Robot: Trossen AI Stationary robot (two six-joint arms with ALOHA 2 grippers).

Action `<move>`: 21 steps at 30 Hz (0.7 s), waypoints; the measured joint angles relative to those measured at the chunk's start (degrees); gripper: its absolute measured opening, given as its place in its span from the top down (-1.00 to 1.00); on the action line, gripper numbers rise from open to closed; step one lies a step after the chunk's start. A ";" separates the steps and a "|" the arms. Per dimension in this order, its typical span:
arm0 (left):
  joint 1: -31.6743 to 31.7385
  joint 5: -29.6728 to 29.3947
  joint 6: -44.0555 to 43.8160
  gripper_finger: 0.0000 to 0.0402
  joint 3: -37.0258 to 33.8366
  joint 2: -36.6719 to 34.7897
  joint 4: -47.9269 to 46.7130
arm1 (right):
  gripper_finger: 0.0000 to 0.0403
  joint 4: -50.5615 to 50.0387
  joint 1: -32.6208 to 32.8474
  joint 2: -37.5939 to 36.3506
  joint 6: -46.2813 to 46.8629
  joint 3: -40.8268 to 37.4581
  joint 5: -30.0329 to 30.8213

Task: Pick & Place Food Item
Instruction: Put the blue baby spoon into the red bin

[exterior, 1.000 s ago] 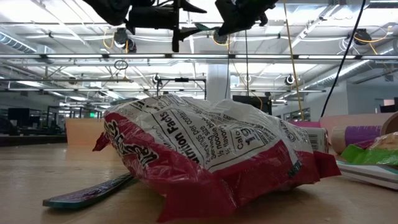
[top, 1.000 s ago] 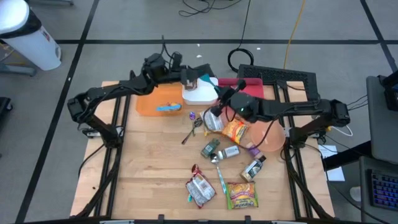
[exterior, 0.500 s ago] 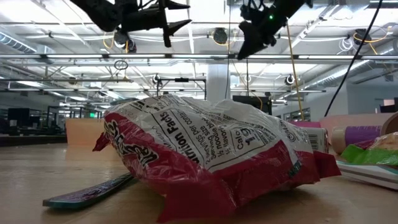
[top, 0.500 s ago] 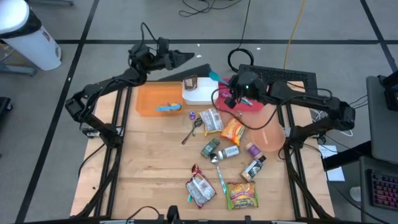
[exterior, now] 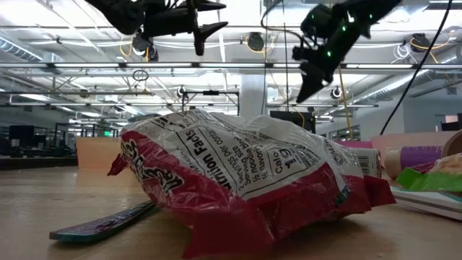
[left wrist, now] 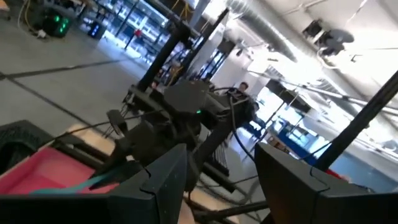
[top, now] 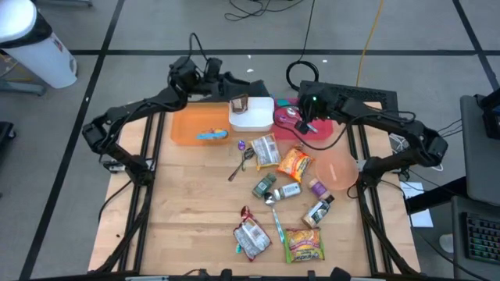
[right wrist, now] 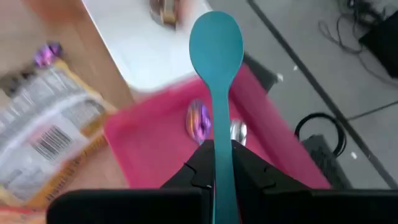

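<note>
Near the table's (top: 187,211) front lies a crinkled red-and-white snack bag (exterior: 238,188). Farther back, the right hand (right wrist: 214,163) pinches a teal plastic spoon (right wrist: 215,56) above the pink tray (right wrist: 161,140). The left hand (left wrist: 214,177), fingers parted and empty, hovers over the far edge.

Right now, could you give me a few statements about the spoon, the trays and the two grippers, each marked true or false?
1. The right gripper is shut on a teal spoon. True.
2. The spoon is held over the orange tray. False: it is over the pink tray; the orange tray lies on the table's left side.
3. The left gripper is raised near the table's far edge, holding nothing. True.
4. The pink tray is bare. False: a small purple-wrapped item lies in it.
5. A white tray sits between the orange and pink trays. True.
</note>
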 joint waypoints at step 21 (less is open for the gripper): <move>-8.80 -23.68 9.55 0.03 -0.04 0.00 -11.94 | 0.92 9.86 -8.62 7.88 -6.05 -9.08 -12.56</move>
